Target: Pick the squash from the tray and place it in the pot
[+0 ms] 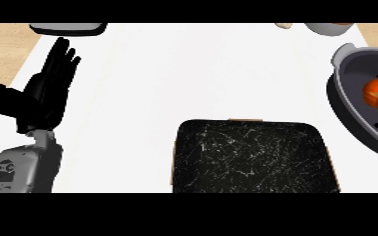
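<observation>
The black speckled tray (251, 155) lies at the lower middle of the white counter with nothing on it. At the right edge stands the grey pot (353, 87), cut off by the frame. An orange squash (371, 92) shows inside it, only partly in view. My left hand (52, 87) rests at the far left with its fingers straight and pointing up, holding nothing. It is well apart from the tray and the pot. My right hand does not appear.
A dark dish with a pale rim (68, 28) sits at the top left corner. A white bowl (330, 27) and a small beige object (283, 25) sit at the top right. Wooden surface (16, 45) borders the counter's left side.
</observation>
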